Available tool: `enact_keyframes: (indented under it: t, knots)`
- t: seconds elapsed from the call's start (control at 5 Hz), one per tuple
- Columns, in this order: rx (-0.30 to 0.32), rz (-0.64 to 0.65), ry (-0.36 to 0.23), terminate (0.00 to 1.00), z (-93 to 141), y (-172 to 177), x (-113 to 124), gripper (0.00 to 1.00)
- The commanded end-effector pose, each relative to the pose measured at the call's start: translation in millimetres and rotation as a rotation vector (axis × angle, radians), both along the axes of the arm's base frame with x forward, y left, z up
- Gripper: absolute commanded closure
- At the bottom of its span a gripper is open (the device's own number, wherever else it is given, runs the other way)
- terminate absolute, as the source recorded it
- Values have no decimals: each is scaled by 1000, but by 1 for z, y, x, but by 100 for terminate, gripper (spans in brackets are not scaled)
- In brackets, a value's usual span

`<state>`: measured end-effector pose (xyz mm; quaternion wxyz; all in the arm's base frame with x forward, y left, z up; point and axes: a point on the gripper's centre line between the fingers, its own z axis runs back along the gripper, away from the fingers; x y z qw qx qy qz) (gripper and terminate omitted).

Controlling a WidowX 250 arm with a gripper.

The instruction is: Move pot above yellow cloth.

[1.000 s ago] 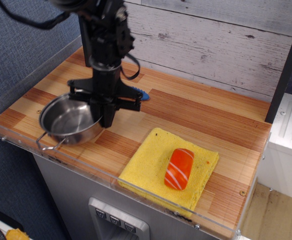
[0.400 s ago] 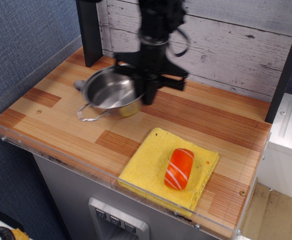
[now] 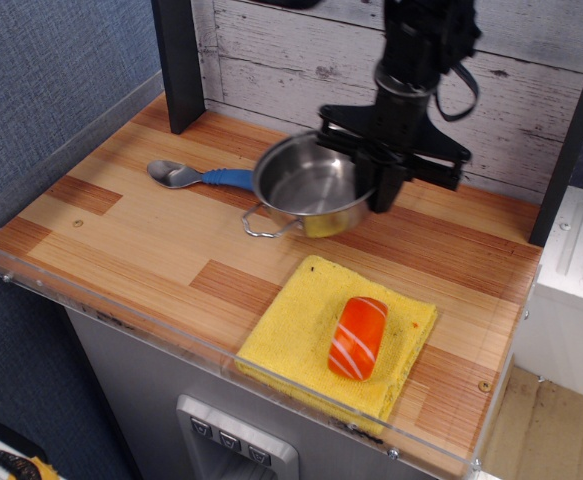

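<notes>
The shiny steel pot (image 3: 309, 190) hangs in the air, held by its right rim, with one wire loop handle pointing to the front left. My gripper (image 3: 379, 192) is shut on the pot's rim and carries it above the wooden table, behind the yellow cloth. The yellow cloth (image 3: 296, 325) lies flat near the front right of the table. An orange-red toy with white stripes (image 3: 358, 337) lies on the cloth's right half.
A blue-handled metal spoon (image 3: 197, 177) lies on the table to the left of the pot. A clear acrylic wall (image 3: 121, 310) runs along the table's front and left edges. A black post (image 3: 179, 62) stands at the back left, and a wood-plank wall behind.
My gripper has lifted the pot from the table's left side and carried it to the right and back. The spoon, hidden before, has come into view.
</notes>
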<state>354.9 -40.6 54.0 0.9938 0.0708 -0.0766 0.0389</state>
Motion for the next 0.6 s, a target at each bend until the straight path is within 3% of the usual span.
enact_keyframes:
  t: [0.0,0.4]
  knots:
    - [-2,9,-86,0,3,-33,19,100]
    - [16,9,-66,0,-9,-44,25,100]
